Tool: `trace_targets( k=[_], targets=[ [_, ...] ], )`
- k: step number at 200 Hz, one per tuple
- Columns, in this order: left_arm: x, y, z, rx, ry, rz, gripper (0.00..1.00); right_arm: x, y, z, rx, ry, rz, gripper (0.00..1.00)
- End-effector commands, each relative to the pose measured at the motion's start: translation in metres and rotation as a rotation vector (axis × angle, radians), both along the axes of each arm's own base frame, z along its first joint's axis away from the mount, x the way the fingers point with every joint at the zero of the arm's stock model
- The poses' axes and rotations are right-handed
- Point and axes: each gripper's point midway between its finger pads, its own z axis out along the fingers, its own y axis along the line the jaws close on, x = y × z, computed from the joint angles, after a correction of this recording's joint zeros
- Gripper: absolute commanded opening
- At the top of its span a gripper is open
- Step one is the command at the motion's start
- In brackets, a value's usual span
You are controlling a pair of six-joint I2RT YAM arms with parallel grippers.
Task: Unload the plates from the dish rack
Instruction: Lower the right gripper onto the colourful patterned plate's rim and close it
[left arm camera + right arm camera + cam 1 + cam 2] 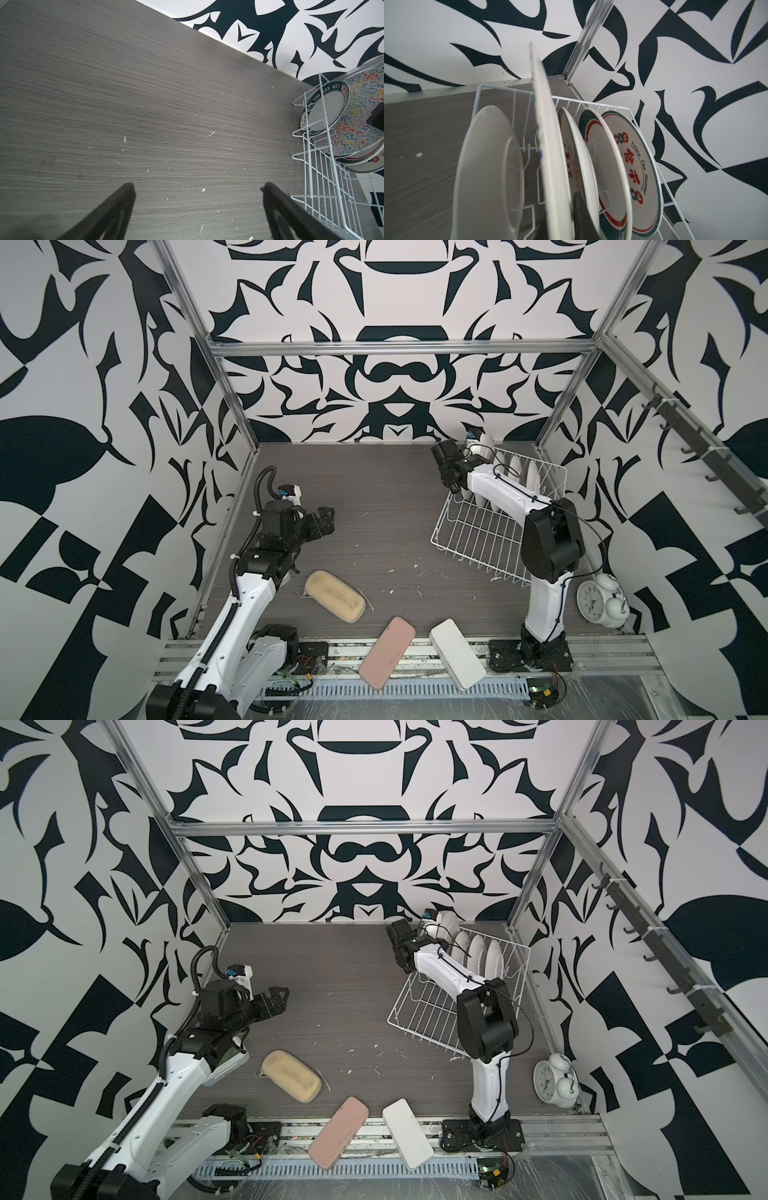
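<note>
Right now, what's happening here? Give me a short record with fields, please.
plates: five, standing on edge in the rack
rack: back right of the table
right gripper: shut on the squiggle plate rim
left gripper: open, empty, above bare table
other: three pads, a clock

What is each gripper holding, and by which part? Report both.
The right gripper is shut on the squiggle-patterned plate, pinching its upper rim while it stands in the dish rack. The left gripper is open and holds nothing.
</note>
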Motion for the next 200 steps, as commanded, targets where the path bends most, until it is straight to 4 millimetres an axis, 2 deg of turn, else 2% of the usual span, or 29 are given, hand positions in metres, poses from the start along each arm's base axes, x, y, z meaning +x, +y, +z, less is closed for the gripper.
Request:
trace_targets(
  k=[1,54,146,200],
  targets=[
    [0.000,-0.002,0.014,-0.011,-0.025,-0.004,1.00,0.000,-0.009,0.026,0.003,-0.082,-0.044,0.11],
    [0.000,-0.002,0.010,-0.009,-0.014,-0.004,1.00,-0.005,-0.011,0.032,0.011,-0.094,-0.042,0.00],
    [-0.002,0.000,0.009,-0.005,-0.015,0.000,1.00,-0.011,-0.006,0.056,0.035,-0.152,0.081,0.00],
    [-0.002,0.000,0.010,-0.006,-0.017,0.003,1.00,-0.009,-0.007,0.070,-0.014,-0.154,0.086,0.00]
  ],
)
